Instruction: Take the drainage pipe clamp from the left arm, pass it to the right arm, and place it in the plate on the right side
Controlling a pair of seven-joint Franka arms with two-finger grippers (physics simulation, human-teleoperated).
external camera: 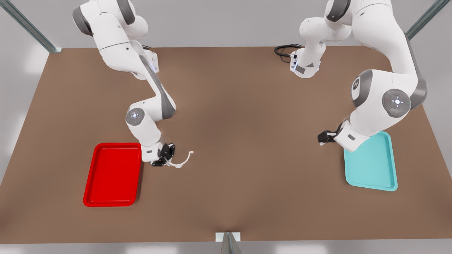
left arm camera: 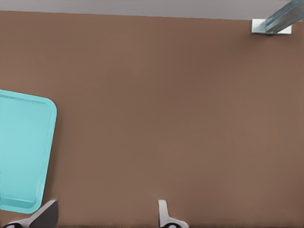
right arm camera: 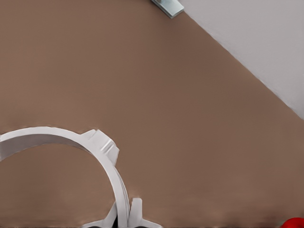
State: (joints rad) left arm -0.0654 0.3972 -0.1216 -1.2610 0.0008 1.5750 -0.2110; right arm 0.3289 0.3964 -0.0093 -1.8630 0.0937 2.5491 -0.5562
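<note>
Front view shows, nearest, the red plate (external camera: 112, 174), with the right gripper (external camera: 166, 157) just beside it, fingers clamped on one end of the drainage pipe clamp (external camera: 183, 161) over the table (external camera: 247, 141). Held so thinly, it could twist free before reaching the plate. Farther off, the left gripper (external camera: 323, 137) waits, fingers apart, by the teal tray (external camera: 370, 162).

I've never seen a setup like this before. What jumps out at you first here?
The right gripper, beside the bright red plate on the front view's left, holds the drainage pipe clamp, a thin white half-ring, just above the brown table. Across the table, the left gripper waits open and empty by a teal tray.
</note>
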